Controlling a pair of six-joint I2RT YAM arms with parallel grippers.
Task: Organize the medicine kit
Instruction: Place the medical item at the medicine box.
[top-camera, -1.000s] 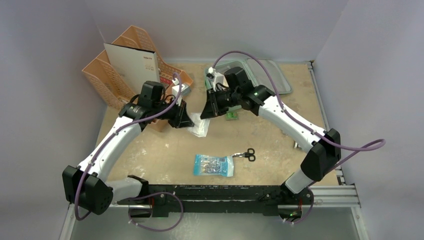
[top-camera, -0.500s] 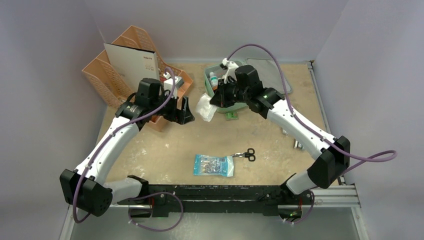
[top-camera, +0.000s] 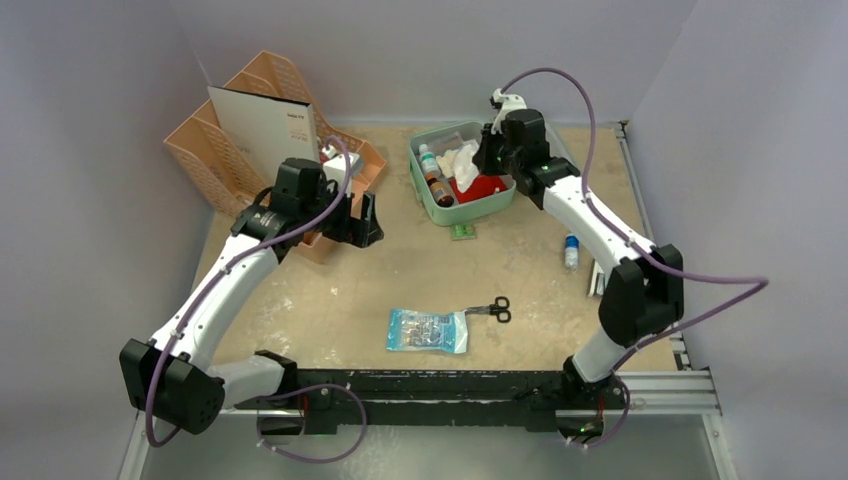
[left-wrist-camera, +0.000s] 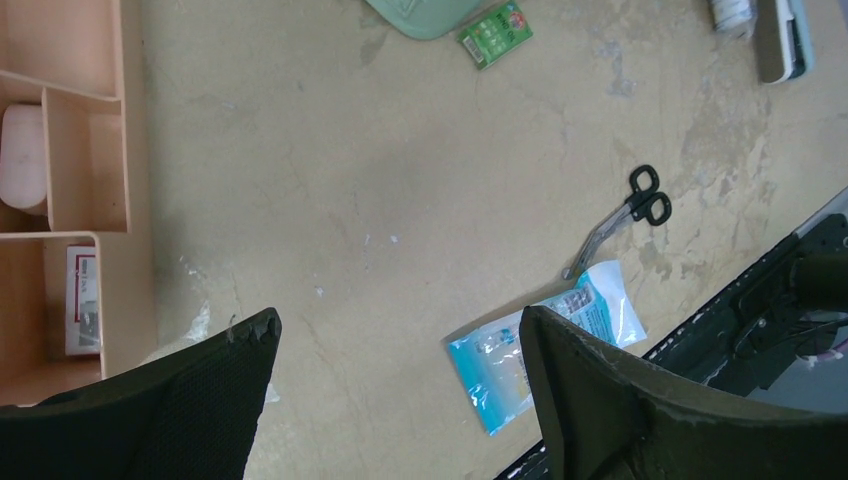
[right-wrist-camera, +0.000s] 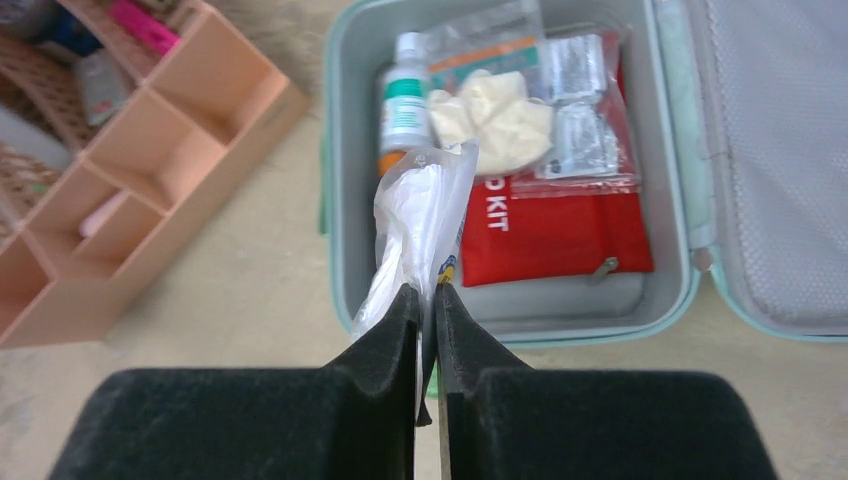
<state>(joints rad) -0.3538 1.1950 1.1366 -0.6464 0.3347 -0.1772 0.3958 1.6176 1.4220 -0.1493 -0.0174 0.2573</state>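
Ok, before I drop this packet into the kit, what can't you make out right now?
- Right wrist: contents of the clear packet in the right gripper, hidden by crumpled film.
- Right wrist: the red pouch print, partly covered by that packet.
- Right wrist: the medicine kit lid, cut off at the right edge.
- Top external: the loose bottle label, too small.
- Left wrist: kit cropped to a corner.

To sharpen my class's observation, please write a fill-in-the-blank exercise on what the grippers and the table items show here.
1. The right gripper pinches a clear plastic bag above the medicine kit, whose lid lies ____.
2. The left gripper holds ____.
3. The scissors lie beside a ____ packet.
4. The pouch inside the kit is ____.
Missing words: open, nothing, blue, red.
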